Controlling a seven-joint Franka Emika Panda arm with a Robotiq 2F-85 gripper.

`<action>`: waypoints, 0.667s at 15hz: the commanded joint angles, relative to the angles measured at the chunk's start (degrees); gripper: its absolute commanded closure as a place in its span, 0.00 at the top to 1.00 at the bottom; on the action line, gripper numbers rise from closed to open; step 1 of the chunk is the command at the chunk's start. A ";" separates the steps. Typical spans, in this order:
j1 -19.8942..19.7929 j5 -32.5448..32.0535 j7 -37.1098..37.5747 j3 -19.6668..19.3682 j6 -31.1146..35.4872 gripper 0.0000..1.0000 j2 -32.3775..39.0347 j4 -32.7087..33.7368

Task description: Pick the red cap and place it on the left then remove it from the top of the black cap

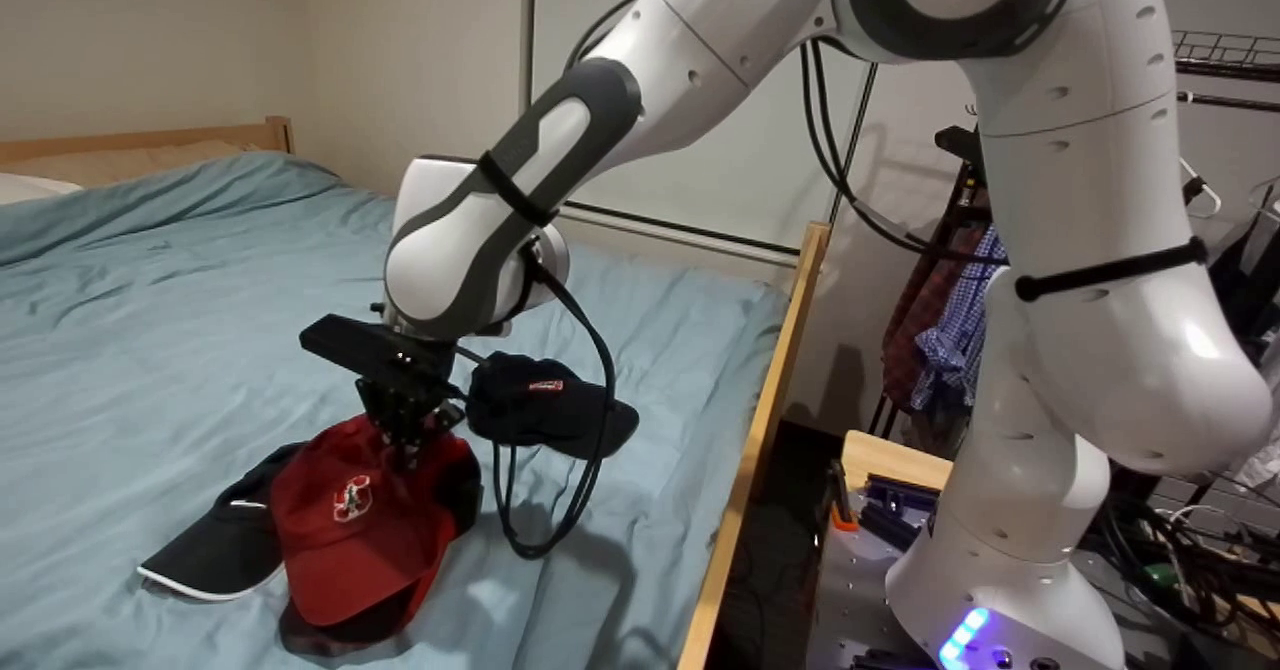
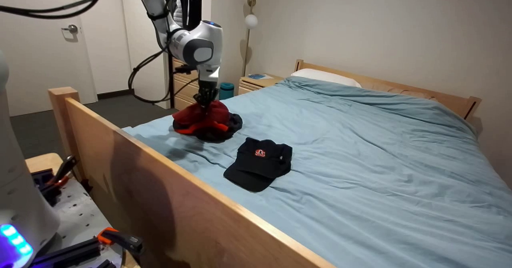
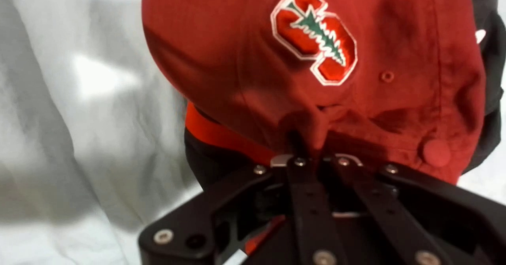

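Note:
The red cap with a white-edged logo [image 3: 300,110] shows in both exterior views [image 1: 340,540] [image 2: 218,110], on top of a pile of caps on the bed. My gripper [image 3: 316,156] is shut on bunched fabric of its crown, pointing down in both exterior views [image 1: 405,450] [image 2: 205,105]. Under it shows a brighter red edge [image 3: 233,136] with dark material below. The black cap [image 1: 215,550], with a white brim edge, lies flat beside and partly under the red cap; its crown is largely hidden. Dark fabric also shows at the pile's side [image 2: 236,123]; I cannot tell which cap it is.
A rounder all-black cap with a small red logo [image 1: 545,410] lies apart from the pile, also in an exterior view [image 2: 266,162]. The wooden footboard [image 2: 184,172] stands between robot base and bed. A cable loop [image 1: 600,440] hangs from the arm above the sheet.

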 commanded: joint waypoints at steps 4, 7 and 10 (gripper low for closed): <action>-0.92 1.14 0.11 -0.05 5.11 0.05 0.75 0.57; -1.49 1.88 -0.76 0.87 4.37 0.05 1.75 1.59; -1.21 1.66 -0.56 0.93 3.68 0.39 2.57 2.42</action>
